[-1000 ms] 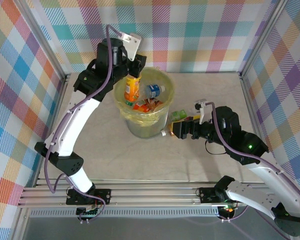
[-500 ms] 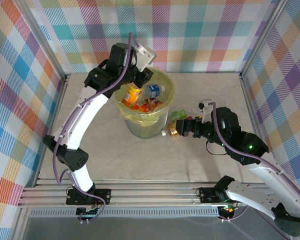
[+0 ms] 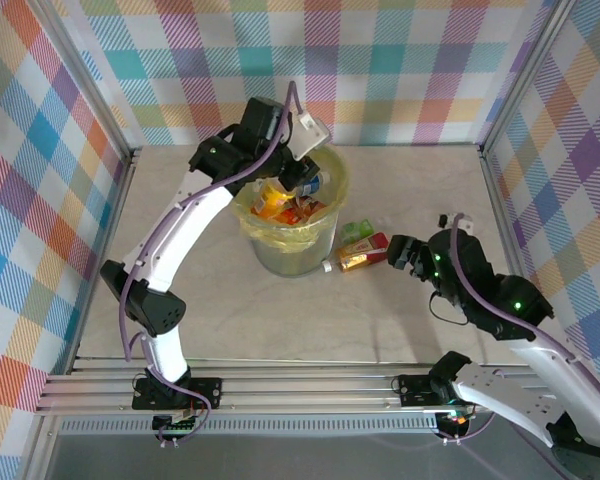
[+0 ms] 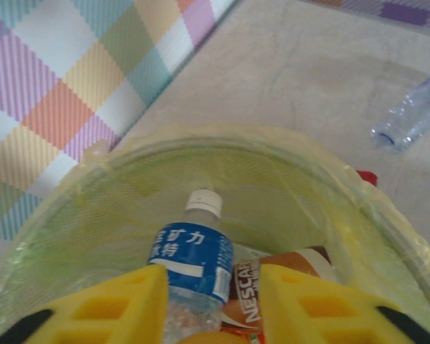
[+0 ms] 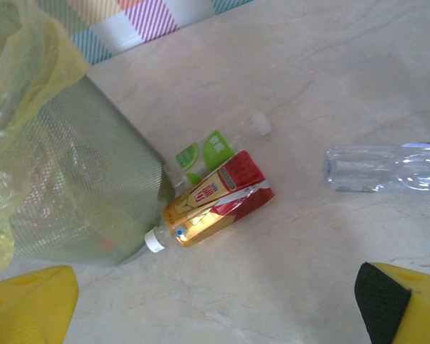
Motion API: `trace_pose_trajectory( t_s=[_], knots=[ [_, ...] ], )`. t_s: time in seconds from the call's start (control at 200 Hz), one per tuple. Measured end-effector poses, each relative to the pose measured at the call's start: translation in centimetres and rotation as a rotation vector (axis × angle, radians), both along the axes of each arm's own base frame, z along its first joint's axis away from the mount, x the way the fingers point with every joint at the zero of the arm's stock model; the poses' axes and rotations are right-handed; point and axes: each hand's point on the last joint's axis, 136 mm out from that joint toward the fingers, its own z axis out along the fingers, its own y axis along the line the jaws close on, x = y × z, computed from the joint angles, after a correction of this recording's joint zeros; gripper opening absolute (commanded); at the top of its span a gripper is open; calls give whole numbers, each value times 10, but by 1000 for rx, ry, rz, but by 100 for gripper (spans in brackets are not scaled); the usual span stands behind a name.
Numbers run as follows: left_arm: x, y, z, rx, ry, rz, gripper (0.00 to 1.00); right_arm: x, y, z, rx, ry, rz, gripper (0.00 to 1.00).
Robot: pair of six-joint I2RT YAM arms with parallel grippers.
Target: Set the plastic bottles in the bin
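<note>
From the top external camera, the left arm is reaching over the bin (image 3: 290, 258), with the left gripper (image 3: 306, 178) hanging just above its far rim. The bin is standing mid-table (image 3: 230, 310), a yellow-green bag folded over its rim. Several plastic bottles are lying inside, an orange bottle (image 3: 268, 200) among them. Just beside the bin's right wall, a green-labelled bottle (image 3: 357, 232) and a red-and-gold bottle (image 3: 364, 254) are lying on the table, touching each other. The right gripper (image 3: 400, 250) is hovering near the red-and-gold bottle, its jaws standing wide and holding nothing.

In the left wrist view, the yellow fingers (image 4: 107, 308) are standing a little apart over the bin's mouth. A blue-labelled bottle (image 4: 193, 261) with a white cap is lying in the bin below the gap, with a brown Nescafe bottle (image 4: 279, 287) touching its side. A sliver of orange is showing between the fingers at the bottom edge, and whether they are gripping it cannot be told. Beyond the bin, a clear bottle (image 4: 416, 107) is lying on the table.

In the right wrist view, the right gripper's fingers (image 5: 29, 301) are sitting in the two lower corners, spread fully apart over bare table. The green-labelled and red-and-gold bottles are lying side by side at the foot of the bin. The clear bottle is lying further right, apart from them.
</note>
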Motion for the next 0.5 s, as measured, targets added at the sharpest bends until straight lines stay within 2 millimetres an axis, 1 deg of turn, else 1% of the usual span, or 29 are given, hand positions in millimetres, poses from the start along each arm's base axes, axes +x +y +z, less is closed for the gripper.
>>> trace_pose_trajectory(
  t_s=[0.03, 0.135, 0.195, 0.3, 0.41, 0.5],
  knots=[
    [-2, -2, -4, 9, 9, -12, 55, -1, -3, 0, 2, -2, -10, 100],
    [-8, -12, -19, 33, 50, -46, 67, -4, -12, 0, 1, -3, -47, 100],
    [-11, -17, -26, 42, 70, -63, 70, -4, -16, -2, -9, 5, -65, 100],
    [-17, -21, -34, 54, 93, -83, 70, -5, -22, -7, -27, 22, -96, 100],
    [-20, -25, -34, 49, 97, -91, 67, -4, -29, -10, -38, 37, -131, 100],
    [-20, -27, -34, 32, 108, -81, 67, -3, -33, -14, -46, 53, -158, 100]
  ],
)
